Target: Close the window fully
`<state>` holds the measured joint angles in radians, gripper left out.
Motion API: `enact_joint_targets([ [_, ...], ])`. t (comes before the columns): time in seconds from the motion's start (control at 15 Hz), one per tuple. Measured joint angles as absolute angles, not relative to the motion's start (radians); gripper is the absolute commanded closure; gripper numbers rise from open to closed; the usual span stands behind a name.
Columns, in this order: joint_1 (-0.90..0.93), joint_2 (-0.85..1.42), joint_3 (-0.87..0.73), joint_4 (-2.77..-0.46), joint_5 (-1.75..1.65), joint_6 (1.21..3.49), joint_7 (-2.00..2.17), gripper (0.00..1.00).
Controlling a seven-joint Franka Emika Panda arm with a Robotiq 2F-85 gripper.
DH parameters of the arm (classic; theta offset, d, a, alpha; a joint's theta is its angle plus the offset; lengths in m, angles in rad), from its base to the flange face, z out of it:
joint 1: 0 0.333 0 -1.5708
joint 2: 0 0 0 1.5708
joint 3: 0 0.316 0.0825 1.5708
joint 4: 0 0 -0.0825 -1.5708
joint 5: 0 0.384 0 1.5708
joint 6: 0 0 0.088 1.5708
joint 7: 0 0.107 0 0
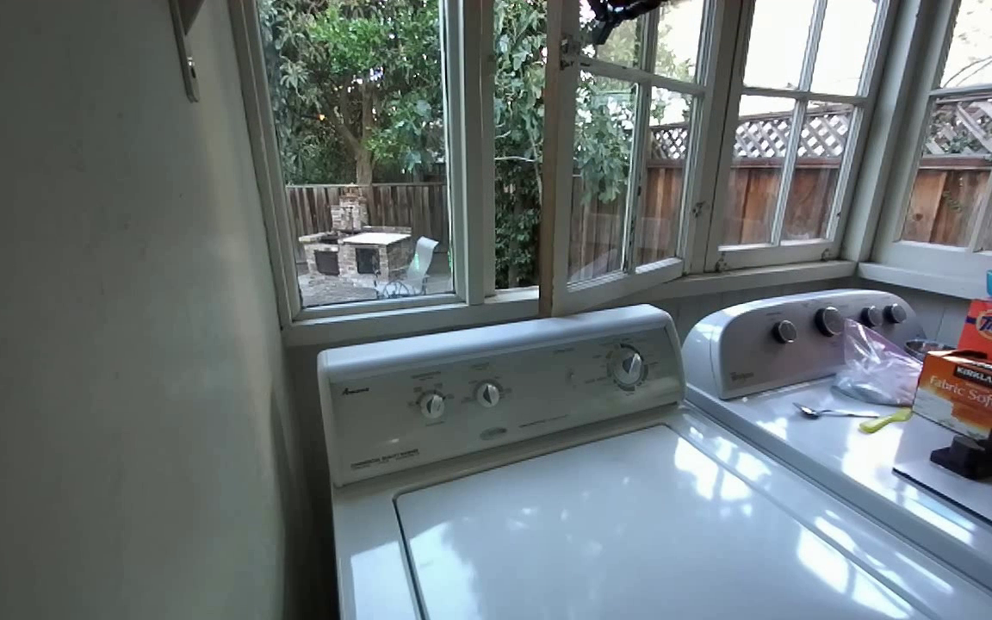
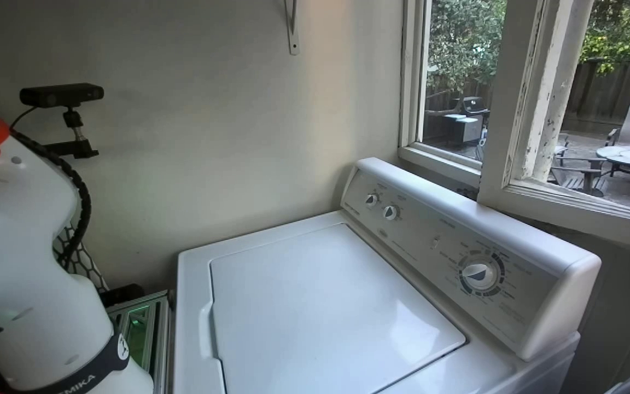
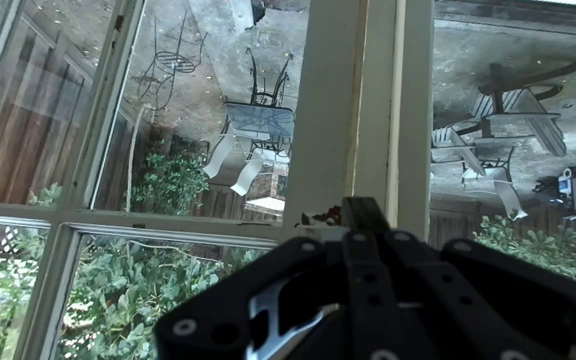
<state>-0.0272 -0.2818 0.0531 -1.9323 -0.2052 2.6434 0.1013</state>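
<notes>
So, the window (image 1: 635, 172) is open: in both exterior views it leans into the room, with its low corner near the top of the washing machine (image 1: 565, 499). It is tall, so its long way runs up and down. Its loose edge (image 1: 549, 189) is on the left and sticks out to the near side. Its right side sits farther away and looks like the side it turns on. Between the loose edge and the white post (image 1: 472, 155) to the left, you can see a gap.

Your gripper (image 3: 364, 212) is up high on the room side, close to the loose edge. Its fingers look pressed together, with nothing you can see pinched between them. The wrist view is upside down. You can't tell if the tips touch the window or only sit beside it.

The window lies on the far side of your gripper, and the way shut seems to go far and a bit left. You likely need to push close to the loose edge, in a round path. Pushing there should be easy, since it is well away from the turning side. But if you slide too far left, the tips may slip off into the gap.
</notes>
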Motion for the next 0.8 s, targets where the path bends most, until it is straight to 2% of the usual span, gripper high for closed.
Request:
enact_joint_targets([
  [0.27,-0.026,-0.276,0.049,-1.924,-0.192,2.656,0.097,1.00],
  [0.8,-0.003,-0.125,0.005,-1.812,-0.066,2.914,-0.044,1.00],
])
